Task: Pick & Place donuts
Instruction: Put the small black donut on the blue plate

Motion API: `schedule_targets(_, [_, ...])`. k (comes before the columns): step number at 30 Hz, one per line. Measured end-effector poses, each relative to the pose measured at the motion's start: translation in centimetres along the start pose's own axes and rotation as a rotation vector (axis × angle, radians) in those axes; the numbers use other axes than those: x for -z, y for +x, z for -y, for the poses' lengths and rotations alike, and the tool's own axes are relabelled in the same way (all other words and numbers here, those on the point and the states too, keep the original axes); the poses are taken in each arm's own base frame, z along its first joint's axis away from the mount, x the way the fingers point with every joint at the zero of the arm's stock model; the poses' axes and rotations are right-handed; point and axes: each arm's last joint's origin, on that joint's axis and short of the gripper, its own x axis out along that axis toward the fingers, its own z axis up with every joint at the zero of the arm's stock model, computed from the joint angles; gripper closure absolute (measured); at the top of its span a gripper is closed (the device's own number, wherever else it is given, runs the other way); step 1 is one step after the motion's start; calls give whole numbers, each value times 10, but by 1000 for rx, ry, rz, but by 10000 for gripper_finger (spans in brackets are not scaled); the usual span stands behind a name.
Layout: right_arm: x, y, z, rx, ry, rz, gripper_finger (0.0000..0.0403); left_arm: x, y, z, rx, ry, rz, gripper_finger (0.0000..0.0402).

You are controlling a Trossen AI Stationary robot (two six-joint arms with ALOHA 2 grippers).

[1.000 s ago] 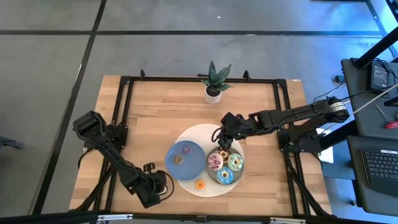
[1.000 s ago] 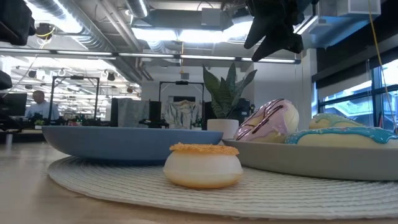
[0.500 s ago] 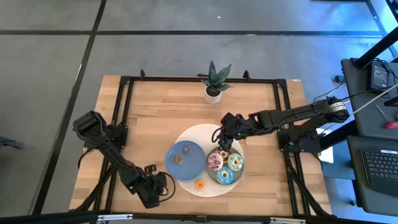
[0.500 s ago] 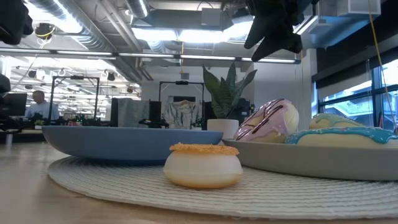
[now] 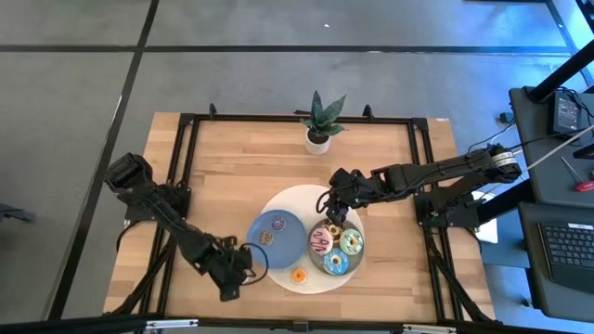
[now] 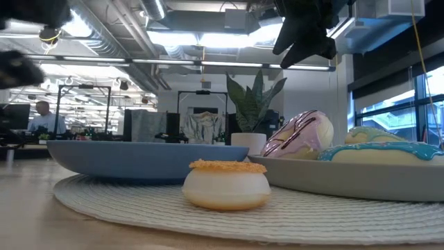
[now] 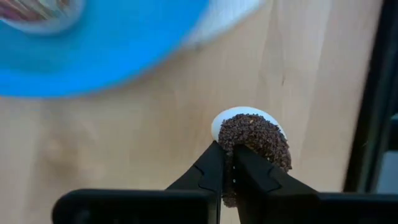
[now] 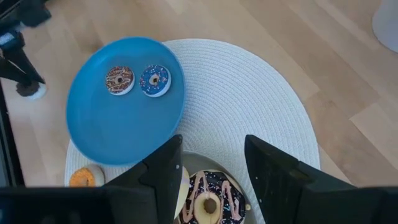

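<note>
Left gripper [image 7: 227, 167] pinching brown mini donut [image 7: 256, 138] beside blue plate [image 7: 118, 46].

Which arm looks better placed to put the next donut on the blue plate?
The left. Its gripper is shut on a brown mini donut beside the blue plate; the right gripper hangs open and empty.

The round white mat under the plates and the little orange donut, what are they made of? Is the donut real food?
The mat looks woven, perhaps cord or vinyl: fine ribbed rings circle across it. The orange donut seems a toy, probably plastic: its pale body is smooth and slightly shiny, with a grainy orange top. The blue plate looks like smooth matte plastic, though that is hard to tell.
</note>
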Motion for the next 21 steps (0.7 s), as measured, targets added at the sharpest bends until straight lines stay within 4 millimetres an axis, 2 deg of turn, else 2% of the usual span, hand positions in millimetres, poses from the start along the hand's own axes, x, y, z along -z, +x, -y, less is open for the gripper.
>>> schedule_targets(4, [0, 0, 0, 0, -16, 0, 228, -23, -14, -12, 14, -43, 99, 381])
schedule_targets(9, [0, 0, 0, 12, -28, 10, 228, -58, -11, -30, 60, 34, 184, 384])
schedule_targets(14, [-1, 0, 1, 38, -27, 33, 228, -81, -7, -54, -26, 85, 207, 387])
schedule_targets(21, [-1, 0, 1, 39, -26, 32, 228, -113, -5, -56, -91, 240, 263, 388])
